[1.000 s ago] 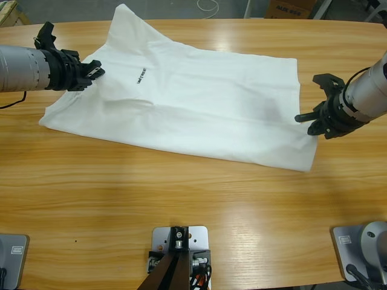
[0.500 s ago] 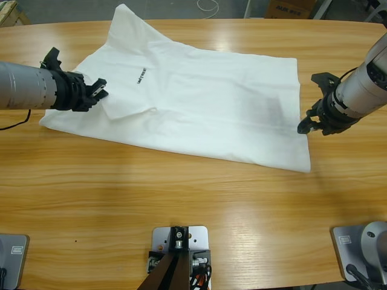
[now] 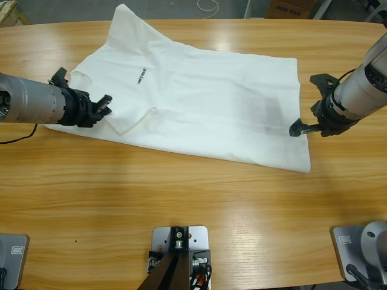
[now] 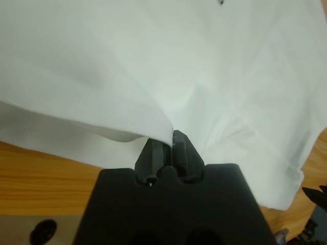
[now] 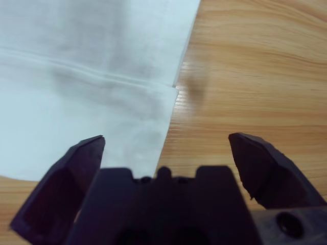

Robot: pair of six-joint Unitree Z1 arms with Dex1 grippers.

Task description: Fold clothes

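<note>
The white T-shirt (image 3: 193, 99) is lying spread across the wooden table (image 3: 181, 193). The left gripper (image 3: 103, 107) is clenching a fold of the shirt's sleeve edge, lifting it slightly. The right gripper (image 3: 307, 109) is hanging with jaws spread wide just over the shirt's hem edge (image 5: 173, 87), grasping nothing.

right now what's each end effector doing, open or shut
Left end effector: shut on a fold of the white T-shirt.
Right end effector: open, holding nothing, at the shirt's hem edge.

Shirt (image 3: 199, 103): soft matt white cloth, wrinkled. Table (image 3: 181, 193): glossy grained wood. Jaws: matt black, probably plastic.
</note>
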